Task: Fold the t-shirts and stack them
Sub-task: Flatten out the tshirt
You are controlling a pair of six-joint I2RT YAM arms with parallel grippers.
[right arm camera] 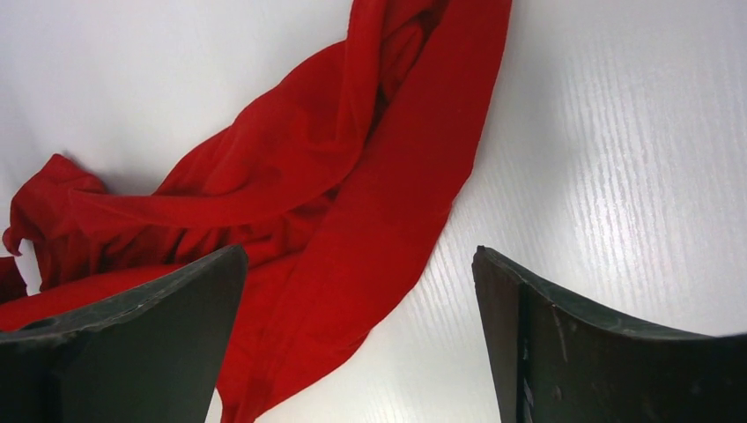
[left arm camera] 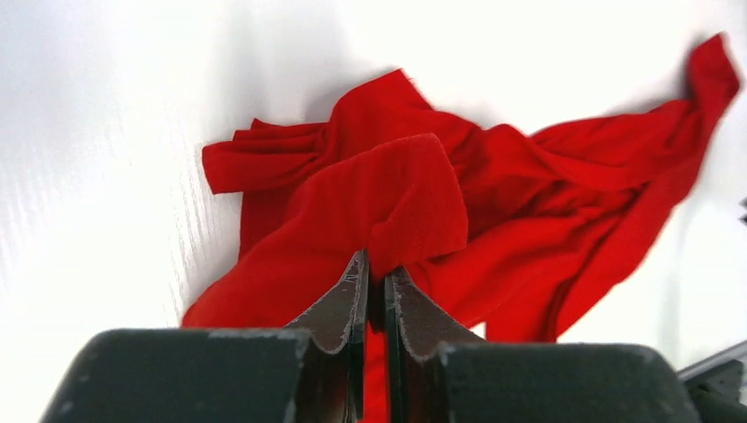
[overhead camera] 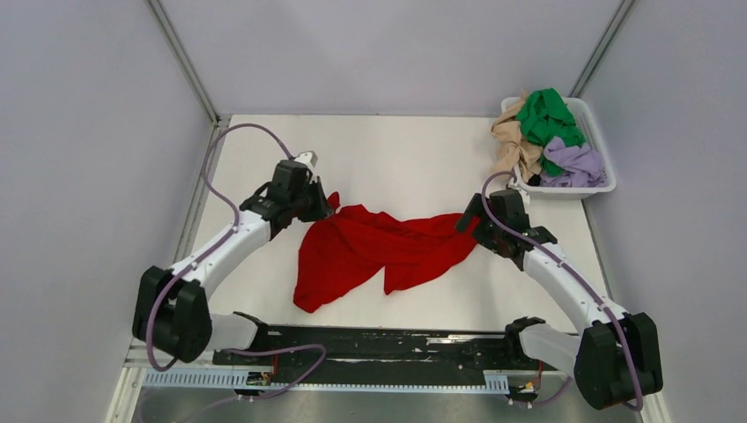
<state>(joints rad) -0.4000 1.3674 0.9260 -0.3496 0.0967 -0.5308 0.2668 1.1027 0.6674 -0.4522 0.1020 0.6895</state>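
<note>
A bright red t-shirt (overhead camera: 379,251) lies crumpled in the middle of the white table. My left gripper (overhead camera: 324,204) is at its left end, shut on a pinch of the red cloth (left arm camera: 388,211), which stands up just beyond the fingertips (left arm camera: 357,278). My right gripper (overhead camera: 465,222) is at the shirt's right end, open and empty, with its jaws wide apart just above the table; the red cloth (right arm camera: 352,194) lies ahead and to the left of it. Green (overhead camera: 546,119), beige-tan (overhead camera: 514,145) and lavender (overhead camera: 574,164) t-shirts are bunched in a white basket.
The white plastic basket (overhead camera: 597,132) stands at the back right corner, close behind my right arm. Grey walls close in the table on three sides. A black rail (overhead camera: 379,339) runs along the near edge between the arm bases.
</note>
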